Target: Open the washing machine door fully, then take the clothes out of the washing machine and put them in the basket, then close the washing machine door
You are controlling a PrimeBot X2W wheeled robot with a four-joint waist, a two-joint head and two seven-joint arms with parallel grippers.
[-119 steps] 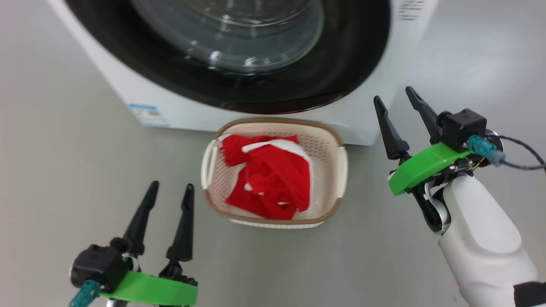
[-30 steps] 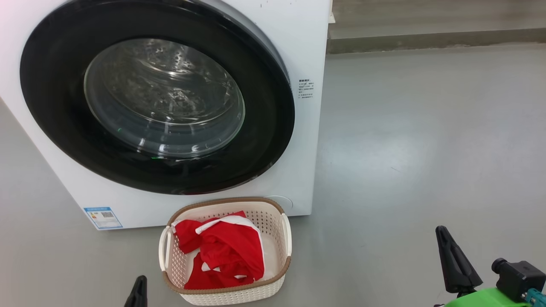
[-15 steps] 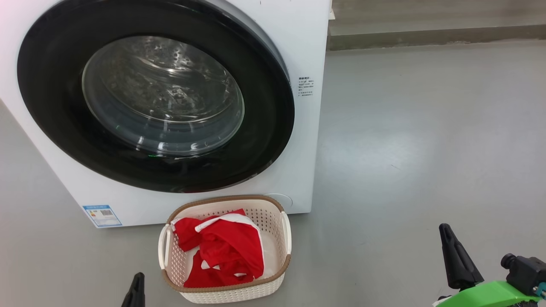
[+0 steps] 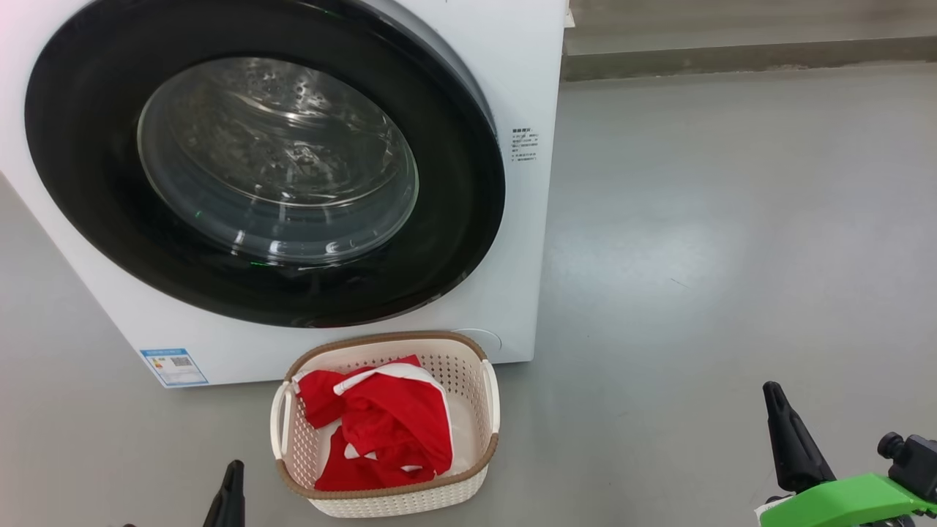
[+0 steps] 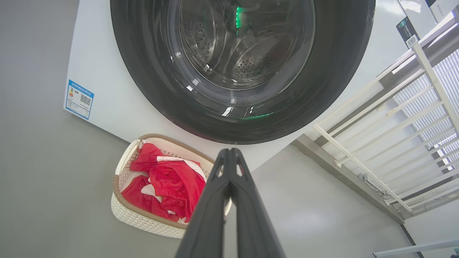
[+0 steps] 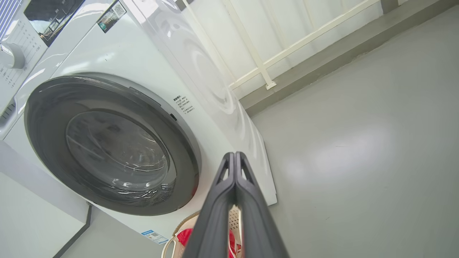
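The white washing machine [image 4: 527, 88] stands on the grey floor, and its black-rimmed round door [image 4: 263, 161] lies flush against the front, closed. Through the glass the steel drum [image 5: 244, 53] looks bare. The red clothes [image 4: 384, 432] with white trim lie in the cream basket [image 4: 399, 501], just in front of the machine. My left gripper [image 5: 229, 152] is shut with nothing in it, low and left of the basket [image 5: 143, 218]. My right gripper [image 6: 235, 156] is also shut on nothing, far to the right of the basket over open floor [image 4: 772, 395].
A blue label [image 4: 173, 366] sits on the machine's lower left corner. Behind the machine runs a low grey kerb [image 4: 732, 58] with a white railing [image 5: 387, 125]. Grey floor [image 4: 695, 256] stretches to the right of the machine.
Four seconds ago both grippers stood open beside the basket; now both are shut. The camera has pulled back and tilted up, so the grippers sit at the head view's bottom edge.
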